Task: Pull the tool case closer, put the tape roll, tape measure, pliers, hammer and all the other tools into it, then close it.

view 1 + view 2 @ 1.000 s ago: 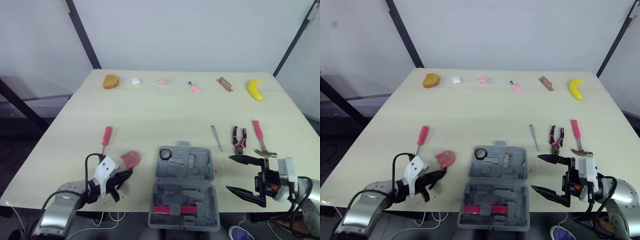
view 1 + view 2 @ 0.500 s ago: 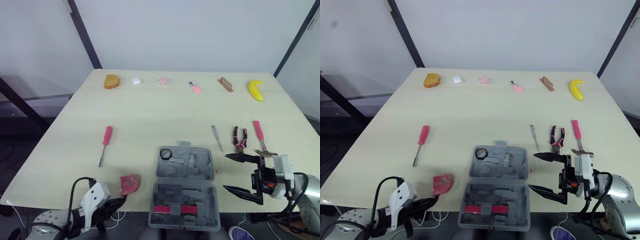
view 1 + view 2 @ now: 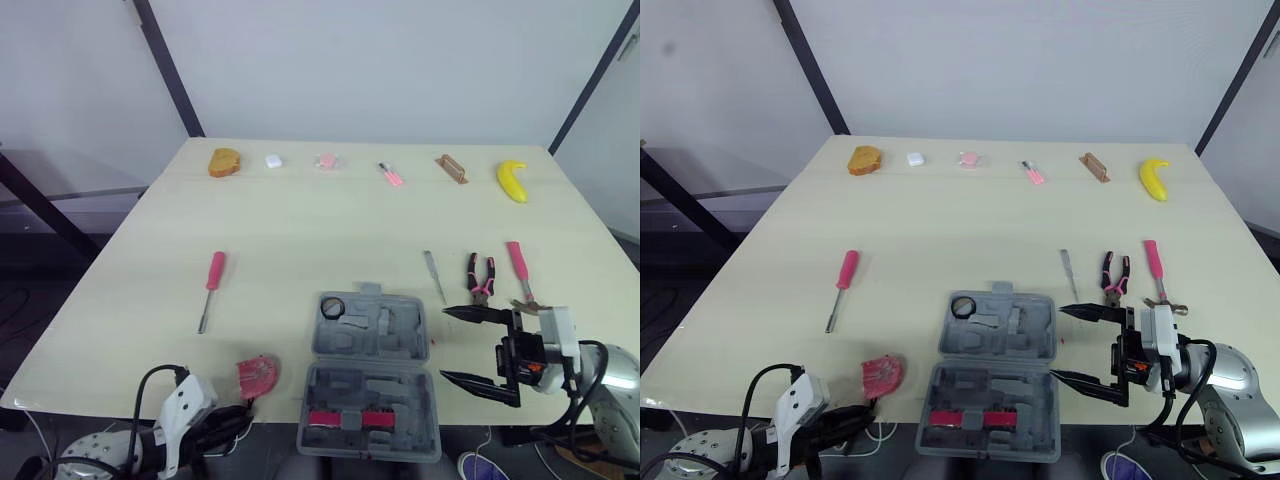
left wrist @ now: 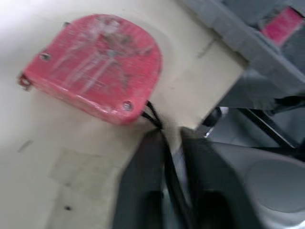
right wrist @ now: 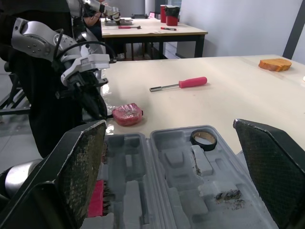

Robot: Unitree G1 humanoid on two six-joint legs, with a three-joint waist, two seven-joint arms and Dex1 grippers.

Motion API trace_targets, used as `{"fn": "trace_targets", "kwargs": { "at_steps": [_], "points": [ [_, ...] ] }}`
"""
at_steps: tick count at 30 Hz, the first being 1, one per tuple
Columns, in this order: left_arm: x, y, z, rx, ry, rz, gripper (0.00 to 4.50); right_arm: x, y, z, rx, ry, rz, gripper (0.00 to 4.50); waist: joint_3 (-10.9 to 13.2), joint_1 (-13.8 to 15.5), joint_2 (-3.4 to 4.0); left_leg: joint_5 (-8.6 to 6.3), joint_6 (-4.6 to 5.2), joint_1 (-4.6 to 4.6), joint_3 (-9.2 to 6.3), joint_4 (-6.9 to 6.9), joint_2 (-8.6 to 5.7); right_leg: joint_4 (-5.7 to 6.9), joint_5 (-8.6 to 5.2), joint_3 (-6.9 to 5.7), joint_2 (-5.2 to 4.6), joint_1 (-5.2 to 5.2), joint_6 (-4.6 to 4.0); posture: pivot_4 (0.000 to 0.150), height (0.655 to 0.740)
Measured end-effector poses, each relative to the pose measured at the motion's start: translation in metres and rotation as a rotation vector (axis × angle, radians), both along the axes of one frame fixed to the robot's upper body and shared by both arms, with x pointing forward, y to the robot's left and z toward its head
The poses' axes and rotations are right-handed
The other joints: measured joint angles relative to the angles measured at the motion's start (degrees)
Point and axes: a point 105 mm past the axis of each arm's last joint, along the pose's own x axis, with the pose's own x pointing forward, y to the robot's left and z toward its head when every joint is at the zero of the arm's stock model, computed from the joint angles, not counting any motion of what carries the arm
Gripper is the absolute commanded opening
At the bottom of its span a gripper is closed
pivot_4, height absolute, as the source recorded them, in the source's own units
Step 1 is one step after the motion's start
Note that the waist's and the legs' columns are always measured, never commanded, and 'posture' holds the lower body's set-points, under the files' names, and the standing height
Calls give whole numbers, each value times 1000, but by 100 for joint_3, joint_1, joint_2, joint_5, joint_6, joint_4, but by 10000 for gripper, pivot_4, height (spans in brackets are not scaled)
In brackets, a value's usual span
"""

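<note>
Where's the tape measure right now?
In the left eye view, the tape measure lies on the robot's left, at the front edge of the table, left of the open tool case.

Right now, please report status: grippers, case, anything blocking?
Right gripper open, beside open case. Left gripper at table edge, near tape measure. Tape roll inside; pliers, hammer outside. Nothing blocks case.

Bright, even, diffuse light from above, pale table (image 3: 300, 230) uniformly lit, faint soft shadows around tool case (image 3: 400, 342), surroundings beyond table edge dimmer.
</note>
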Motion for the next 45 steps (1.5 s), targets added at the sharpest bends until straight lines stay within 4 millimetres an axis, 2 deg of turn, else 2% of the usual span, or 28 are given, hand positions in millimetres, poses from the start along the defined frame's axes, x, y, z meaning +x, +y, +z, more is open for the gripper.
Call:
{"fn": "trace_targets", "kwargs": {
  "at_steps": [4, 5, 10, 20, 27, 35, 39, 44, 45],
  "points": [
    [1, 5, 9, 6, -10, -33, 41539, 0, 0, -1, -1, 3, -7, 45000, 0, -1, 0, 0, 0, 0, 0, 0, 0, 0, 0, 0, 2, 0, 0, 1500, 7400],
    [1, 6, 11, 5, -14, -49, 44891, 1, 0, -1, 2, 3, -13, 45000, 0, -1, 1, 0, 0, 0, 1, 0, 0, 0, 0, 1, 2, 0, 0, 1500, 7400],
    [4, 6, 26, -33, -60, -108, 44891, 1, 0, -1, 1, 3, -22, 45000, 1, 2, 1, 0, 0, -1, 1, 0, 0, -2, 0, 0, 2, 0, -1, 1500, 7400],
    [41, 14, 52, 1, -251, -274, 44891, 4, 3, 0, 4, -6, -22, 45000, 2, 6, 1, 0, 0, -2, 2, 0, -8, -6, 9, 0, 12, 0, 16, 1500, 7400],
    [64, 23, 38, 85, -314, -364, 44891, 6, 6, 2, 7, -20, -19, 45000, 3, 3, -2, 0, 0, -7, 1, 0, -11, -11, 11, -1, 16, 0, 17, 1500, 7400],
    [69, 19, 20, 71, -294, -470, 44891, 2, 15, 3, 16, -20, 8, 45000, 3, 5, -2, 0, 0, -8, 0, 0, -12, -10, 11, -3, 16, 0, 18, 1500, 7400],
    [81, 15, 14, 72, -286, -502, 44891, 4, 18, 6, 16, -26, 16, 45000, 3, 27, -3, 1, 1, -9, -1, 3, -15, -9, 12, -5, 18, 1, 18, 1500, 7400],
    [86, 8, 4, 68, -272, -531, 44891, 6, 20, 10, 16, -44, 22, 45000, 3, 3, -3, 0, 1, -10, -4, 3, -14, -9, 12, -4, 20, 0, 19, 1500, 7400],
    [88, 8, 4, 70, -274, -534, 39298, 6, 20, 10, 16, -43, 21, 45000, 3, 4, -3, 1, 1, -10, -6, 3, -14, -8, 12, -5, 21, 0, 18, 1500, 7400]
  ]
}}
